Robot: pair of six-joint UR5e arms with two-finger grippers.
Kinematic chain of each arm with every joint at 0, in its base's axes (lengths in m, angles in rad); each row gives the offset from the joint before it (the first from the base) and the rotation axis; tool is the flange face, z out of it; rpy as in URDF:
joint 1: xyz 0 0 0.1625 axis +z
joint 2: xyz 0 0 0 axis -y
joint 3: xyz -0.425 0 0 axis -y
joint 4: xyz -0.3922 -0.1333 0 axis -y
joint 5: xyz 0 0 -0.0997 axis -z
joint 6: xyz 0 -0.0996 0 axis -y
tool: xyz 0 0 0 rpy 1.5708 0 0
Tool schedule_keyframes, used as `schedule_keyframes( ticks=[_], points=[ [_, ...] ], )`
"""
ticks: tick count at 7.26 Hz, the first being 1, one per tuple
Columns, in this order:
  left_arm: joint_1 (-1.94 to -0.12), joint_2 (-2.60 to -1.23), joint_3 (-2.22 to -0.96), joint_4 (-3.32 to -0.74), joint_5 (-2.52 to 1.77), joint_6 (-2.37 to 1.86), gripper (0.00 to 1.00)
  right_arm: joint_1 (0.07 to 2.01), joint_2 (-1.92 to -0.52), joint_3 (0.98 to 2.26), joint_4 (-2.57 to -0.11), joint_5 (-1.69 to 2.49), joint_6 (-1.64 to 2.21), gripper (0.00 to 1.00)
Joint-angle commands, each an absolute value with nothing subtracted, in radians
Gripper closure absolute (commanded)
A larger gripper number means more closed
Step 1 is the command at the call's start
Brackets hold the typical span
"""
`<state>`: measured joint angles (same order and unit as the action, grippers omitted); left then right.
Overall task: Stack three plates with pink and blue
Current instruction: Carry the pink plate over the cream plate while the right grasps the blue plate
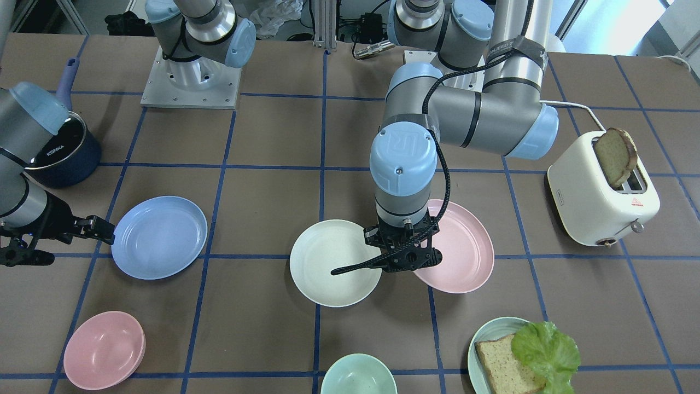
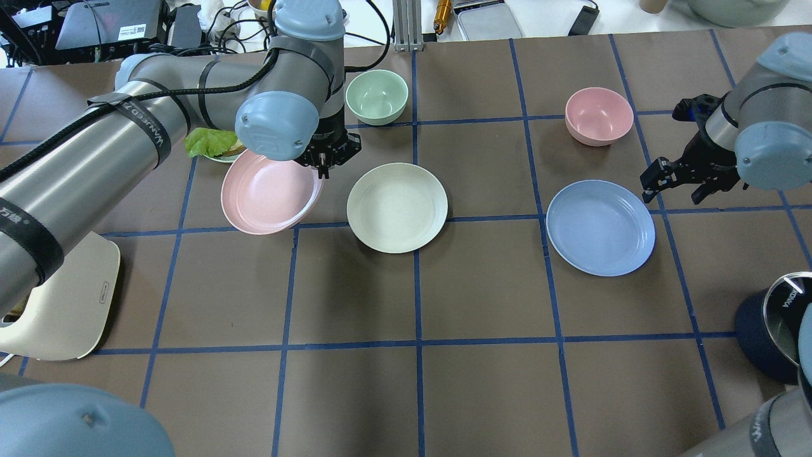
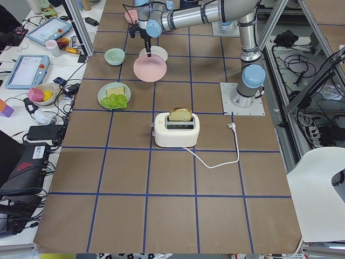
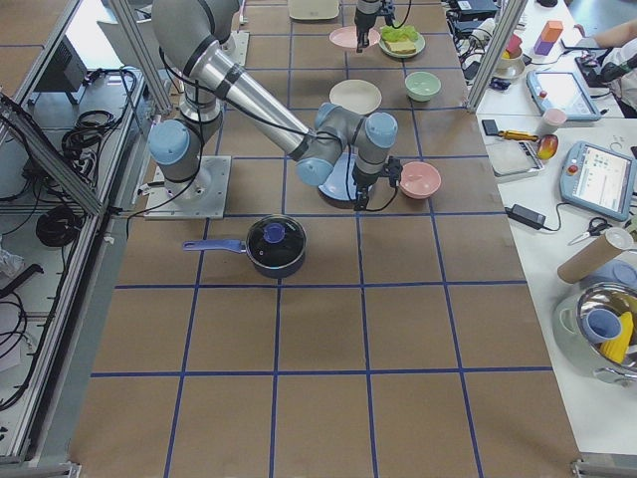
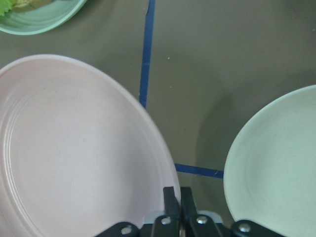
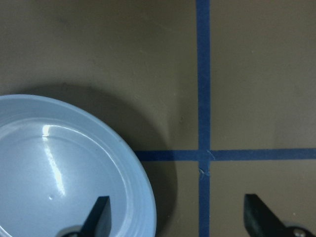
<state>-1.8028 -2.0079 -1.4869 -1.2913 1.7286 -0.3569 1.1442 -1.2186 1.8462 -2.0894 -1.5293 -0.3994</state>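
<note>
Pinching pink, hovering over blue, nothing stacked yet.
Got the pink plate (image 2: 269,197) clamped by its rim in the left gripper (image 2: 322,158), left of centre in the overhead view, just beside the cream-white plate (image 2: 396,206) at mid-frame but not touching it. Over on the right side, the right gripper (image 2: 672,188) spread wide above the edge of the light blue plate (image 2: 599,227), lying flat on the brown table (image 2: 482,285).

Pale pink round plate (image 2: 266,193), cream-white round plate (image 2: 397,207) and light blue round plate (image 2: 600,227) are showing plain; brown tabletop (image 2: 482,285) is carrying blue gridlines (image 2: 417,298), apparently taped.
</note>
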Motion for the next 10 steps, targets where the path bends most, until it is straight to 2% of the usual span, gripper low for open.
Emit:
schedule_keyframes(
  ticks=[1, 2, 3, 4, 5, 7, 8, 10],
  points=[
    [-1.847, -2.057, -1.410, -1.318, 1.723, -0.416, 1.00, 1.138, -1.213, 1.899, -2.147, -1.511, -0.425, 0.11],
    [-1.861, -2.075, -1.372, -1.356, 1.724, -0.443, 1.00, 1.138, -1.200, 1.907, -2.157, -1.482, -0.425, 0.27],
    [-1.879, -2.100, -1.312, -1.402, 1.723, -0.477, 1.00, 1.138, -1.197, 1.913, -2.157, -1.480, -0.423, 0.38],
    [-1.897, -2.126, -1.254, -1.451, 1.723, -0.509, 1.00, 1.138, -1.197, 1.913, -2.157, -1.480, -0.423, 0.55],
    [-1.920, -2.152, -1.234, -1.459, 1.729, -0.535, 1.00, 1.138, -1.192, 1.913, -2.157, -1.471, -0.426, 0.61],
    [-1.959, -2.187, -1.229, -1.447, 1.724, -0.583, 1.00, 1.138, -1.201, 1.913, -2.149, -1.470, -0.426, 0.83],
    [-1.970, -2.209, -1.210, -1.442, 1.721, -0.606, 1.00, 1.138, -1.201, 1.913, -2.143, -1.470, -0.433, 0.87],
    [-2.003, -2.262, -1.113, -1.459, 1.730, -0.627, 1.00, 1.138, -1.204, 1.911, -2.140, -1.471, -0.460, 1.00]
  ],
)
